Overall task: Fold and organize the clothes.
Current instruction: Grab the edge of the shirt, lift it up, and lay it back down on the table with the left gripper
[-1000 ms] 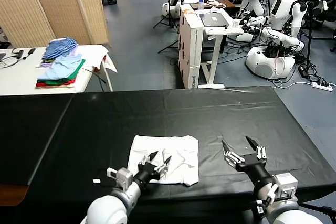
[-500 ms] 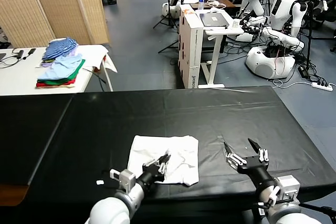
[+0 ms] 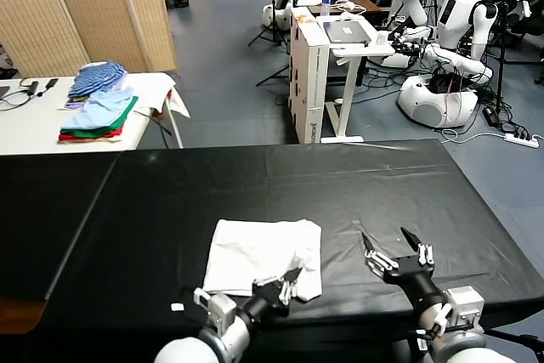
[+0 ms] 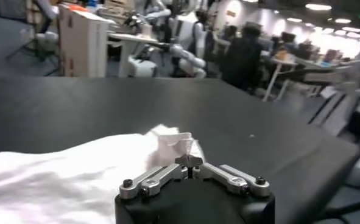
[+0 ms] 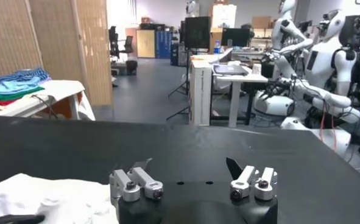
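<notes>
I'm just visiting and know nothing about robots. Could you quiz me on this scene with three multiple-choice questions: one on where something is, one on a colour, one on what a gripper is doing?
1. Where does the white T-shirt lie?
A. On the black table, near its front edge
B. On the floor
C. On the white side table

2. What colour is the top garment of the folded stack on the side table?
A. Yellow
B. Blue
C. Black

3. What is the left gripper doing?
A. Hanging open above the table
B. Holding a bottle
C. Shut on the shirt's near edge

Answers:
1 A: the shirt rests on the black cloth before the robot.
2 B: blue striped fabric lies on top.
3 C: the left wrist view shows white cloth pinched between its closed fingertips; the right gripper is open beside the shirt.
</notes>
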{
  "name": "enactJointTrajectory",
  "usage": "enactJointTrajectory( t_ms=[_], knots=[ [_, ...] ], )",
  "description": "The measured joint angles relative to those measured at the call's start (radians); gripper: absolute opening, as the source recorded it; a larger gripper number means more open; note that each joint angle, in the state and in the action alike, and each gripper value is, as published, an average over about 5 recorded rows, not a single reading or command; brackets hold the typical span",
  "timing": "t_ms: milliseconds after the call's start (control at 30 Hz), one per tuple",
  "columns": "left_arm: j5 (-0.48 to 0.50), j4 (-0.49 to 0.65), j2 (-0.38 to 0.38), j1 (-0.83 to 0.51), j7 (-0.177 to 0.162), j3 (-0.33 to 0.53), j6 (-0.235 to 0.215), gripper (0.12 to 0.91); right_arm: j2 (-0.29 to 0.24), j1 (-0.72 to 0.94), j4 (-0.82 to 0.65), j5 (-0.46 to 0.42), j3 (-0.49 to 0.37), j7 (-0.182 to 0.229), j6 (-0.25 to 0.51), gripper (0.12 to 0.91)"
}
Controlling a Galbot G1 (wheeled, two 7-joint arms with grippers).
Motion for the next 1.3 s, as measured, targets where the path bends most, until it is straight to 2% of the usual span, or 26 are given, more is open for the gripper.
enactJointTrajectory(
  t_ms=[133,233,367,567,667,1000,1133,1300],
  knots=[
    [0.026,0.026,-0.008,-0.002,0.003,0.038,0.003,0.15,0.001,-0.003,0.001,0.0,0.003,0.0,0.0,0.907],
    [0.036,0.037,-0.009,-0.002,0.001,0.057,0.015,0.239,0.001,-0.003,0.0,0.0,0.002,0.001,-0.001,0.907],
    [0.03,0.029,-0.01,-0.006,-0.002,0.062,0.016,0.478,0.004,0.004,-0.008,-0.003,-0.008,0.001,-0.002,0.907],
    [0.002,0.001,-0.007,-0.012,-0.001,0.031,-0.005,0.813,0.005,0.028,-0.034,-0.027,-0.041,0.002,-0.014,0.907],
    [-0.022,-0.017,-0.002,-0.01,-0.011,0.003,-0.009,0.893,0.002,0.047,-0.054,-0.045,-0.066,-0.005,-0.02,0.907],
    [0.025,-0.02,0.025,-0.001,-0.086,-0.145,-0.028,0.907,-0.027,0.163,-0.167,-0.2,-0.173,-0.086,0.001,0.907],
    [0.082,-0.004,0.017,0.009,-0.102,-0.201,-0.035,0.907,-0.026,0.235,-0.245,-0.253,-0.226,-0.095,0.012,0.907],
    [0.144,0.001,0.017,0.03,-0.108,-0.255,-0.018,0.907,-0.022,0.321,-0.336,-0.265,-0.284,-0.09,0.012,0.907]
  ],
)
